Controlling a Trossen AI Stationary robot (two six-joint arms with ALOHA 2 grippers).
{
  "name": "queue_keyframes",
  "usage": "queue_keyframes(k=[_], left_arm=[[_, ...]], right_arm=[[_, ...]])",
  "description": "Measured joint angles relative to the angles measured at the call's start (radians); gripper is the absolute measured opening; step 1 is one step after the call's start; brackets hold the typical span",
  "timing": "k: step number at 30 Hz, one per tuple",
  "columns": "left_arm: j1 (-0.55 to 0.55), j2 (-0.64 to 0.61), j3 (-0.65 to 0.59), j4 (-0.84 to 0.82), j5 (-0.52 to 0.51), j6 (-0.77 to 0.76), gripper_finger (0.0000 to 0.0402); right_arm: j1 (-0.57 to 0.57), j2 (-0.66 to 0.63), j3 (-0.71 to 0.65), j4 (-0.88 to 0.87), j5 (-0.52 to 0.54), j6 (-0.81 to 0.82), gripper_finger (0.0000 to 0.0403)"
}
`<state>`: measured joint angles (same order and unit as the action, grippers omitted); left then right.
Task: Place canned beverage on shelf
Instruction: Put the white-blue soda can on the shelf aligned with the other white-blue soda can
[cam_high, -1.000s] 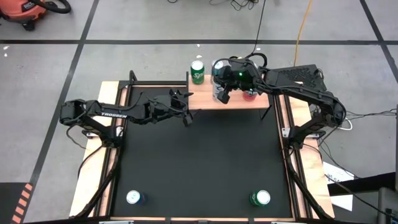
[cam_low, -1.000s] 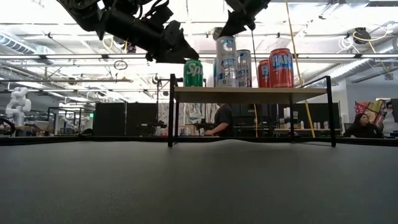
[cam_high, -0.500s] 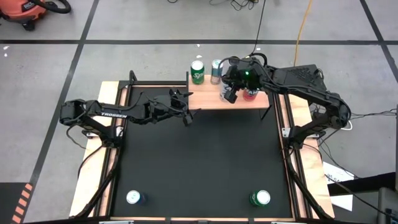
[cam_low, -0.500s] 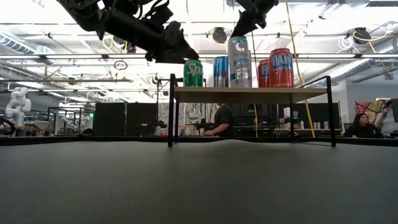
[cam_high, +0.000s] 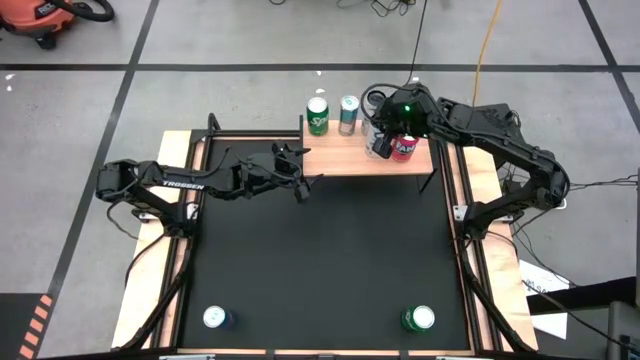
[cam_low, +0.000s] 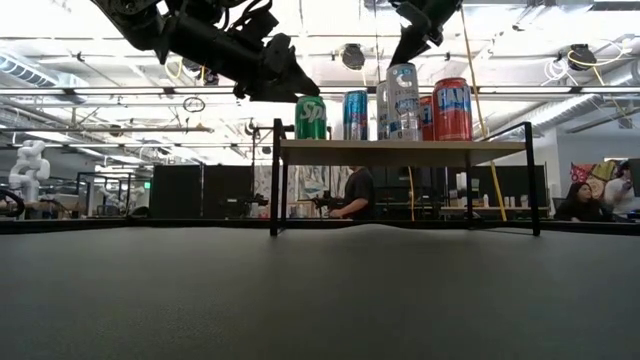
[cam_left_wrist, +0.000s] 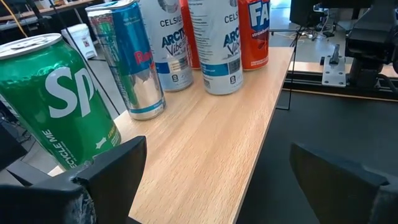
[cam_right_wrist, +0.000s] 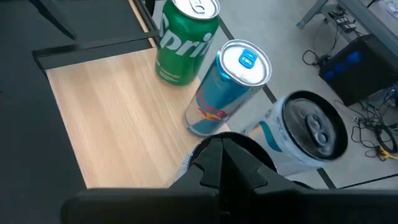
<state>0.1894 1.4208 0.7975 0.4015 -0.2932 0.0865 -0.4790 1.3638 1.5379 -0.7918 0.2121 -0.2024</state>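
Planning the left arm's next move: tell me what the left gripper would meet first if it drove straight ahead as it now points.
The left gripper is open and points along the shelf. Going by its wrist view, it would probably meet the green Sprite can or the blue can first, though depth is unclear.

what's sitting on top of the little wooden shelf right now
On the shelf: a green can, a blue can, two white cans and an orange can. From above, the right claw covers the white ones.

Cans (cam_low: 401, 101) stand in a row on the shelf (cam_low: 400, 151).
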Motion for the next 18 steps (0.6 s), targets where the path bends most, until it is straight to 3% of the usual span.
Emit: queue_keyframes(k=[18], left_arm=[[0.0,0.0,0.0,0.0,-0.003,-0.001,0.0393]], right_arm=[[-0.011,-0.007,0.0,0.056,-0.053,0.01,0.0]])
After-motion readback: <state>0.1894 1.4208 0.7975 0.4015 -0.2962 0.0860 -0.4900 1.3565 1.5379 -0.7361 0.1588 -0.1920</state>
